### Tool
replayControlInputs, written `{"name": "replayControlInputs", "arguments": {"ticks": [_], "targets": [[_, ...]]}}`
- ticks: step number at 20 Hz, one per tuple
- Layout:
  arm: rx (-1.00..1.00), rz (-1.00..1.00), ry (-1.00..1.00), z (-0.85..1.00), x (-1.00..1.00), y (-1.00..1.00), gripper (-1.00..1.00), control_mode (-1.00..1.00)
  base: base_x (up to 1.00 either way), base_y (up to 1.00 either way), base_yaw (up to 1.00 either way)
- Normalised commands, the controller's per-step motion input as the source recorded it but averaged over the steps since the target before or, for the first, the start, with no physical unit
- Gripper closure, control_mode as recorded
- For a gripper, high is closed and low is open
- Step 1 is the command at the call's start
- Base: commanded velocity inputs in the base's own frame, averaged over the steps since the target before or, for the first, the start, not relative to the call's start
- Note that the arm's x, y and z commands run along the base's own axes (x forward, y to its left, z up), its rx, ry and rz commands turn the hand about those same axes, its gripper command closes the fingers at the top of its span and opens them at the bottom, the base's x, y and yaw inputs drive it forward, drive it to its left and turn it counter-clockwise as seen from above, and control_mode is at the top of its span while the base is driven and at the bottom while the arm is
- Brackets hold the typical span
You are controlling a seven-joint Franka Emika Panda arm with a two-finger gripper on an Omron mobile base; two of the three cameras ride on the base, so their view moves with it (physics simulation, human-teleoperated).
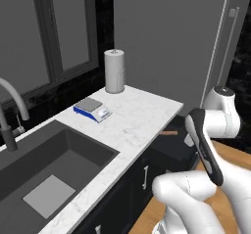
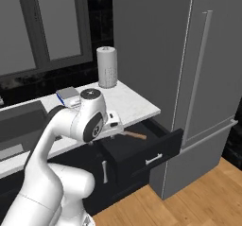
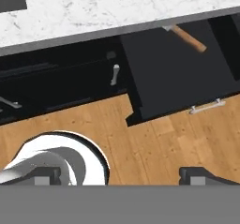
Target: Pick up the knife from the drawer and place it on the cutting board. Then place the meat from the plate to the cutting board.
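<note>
The drawer (image 3: 178, 78) stands pulled out under the marble counter, dark inside, with a silver bar handle on its front (image 2: 156, 154). The knife lies in it near the back: its brown handle (image 3: 190, 39) shows, and the blade end runs under the counter edge. The same handle pokes out at the counter's corner (image 1: 169, 133) and in the right base view (image 2: 134, 135). My gripper (image 3: 124, 176) hangs open, well above and in front of the drawer, nothing between its fingertips (image 3: 201, 174). The cutting board, the meat and the plate are out of view.
On the marble counter (image 1: 137, 120) stand a paper towel roll (image 1: 114, 71) and a blue-edged scale (image 1: 92, 109). A dark sink (image 1: 49, 164) with a faucet (image 1: 10, 105) lies left. A tall grey fridge (image 2: 203, 78) flanks the drawer's right side. Wooden floor (image 3: 154, 143) lies below.
</note>
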Motion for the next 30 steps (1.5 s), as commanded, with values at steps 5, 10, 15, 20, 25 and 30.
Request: {"name": "replayControlInputs", "arguments": {"ticks": [5,10,15,20,25,30], "targets": [[0.0,0.07,0.0,-0.47,0.68,-0.24,-1.0,-1.0,0.0,0.0,0.0],[0.0,0.02,0.0,-0.42,0.75,-0.18,-1.0,-1.0,0.0,0.0,0.0],[-0.01,0.0,0.02,-0.37,0.59,-0.24,-1.0,-1.0,0.0,0.0,0.0],[0.0,0.0,0.06,-0.25,0.54,-0.22,-1.0,-1.0,0.0,0.0,0.0],[0.0,0.0,0.0,-0.2,0.43,-0.26,-1.0,-1.0,0.0,0.0,0.0],[0.0,0.0,0.0,-0.21,0.38,-0.25,-1.0,-1.0,0.0,0.0,0.0]]}}
